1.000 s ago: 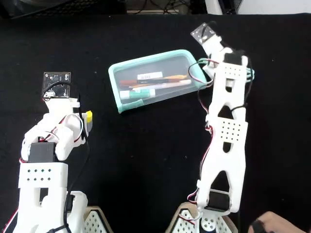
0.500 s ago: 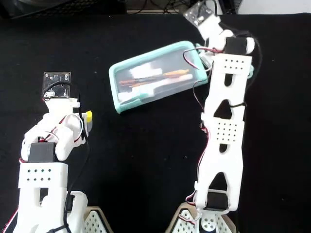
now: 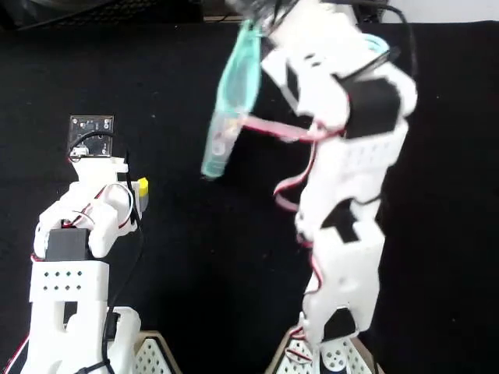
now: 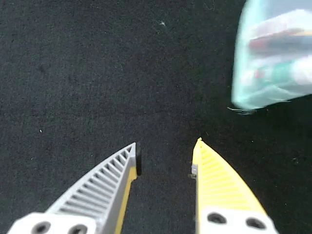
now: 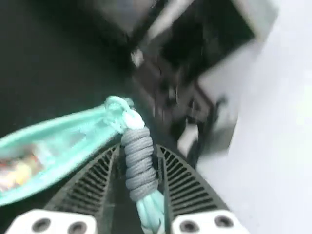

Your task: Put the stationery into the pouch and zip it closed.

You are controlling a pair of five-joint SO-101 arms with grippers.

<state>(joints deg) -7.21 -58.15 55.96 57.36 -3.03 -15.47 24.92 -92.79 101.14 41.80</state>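
- the mint-green clear-sided zip pouch point(image 3: 234, 97) is hung in the air over the black table point(image 3: 203, 257).
- its grey braided cord point(image 5: 138, 165) is clamped by the right gripper point(image 5: 139, 148).
- the left gripper point(image 4: 165, 156) is held with its jaws apart.

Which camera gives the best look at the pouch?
The high view: the whole pouch hangs edge-on. The left wrist view catches one end; the right wrist view, its cord in the right gripper.
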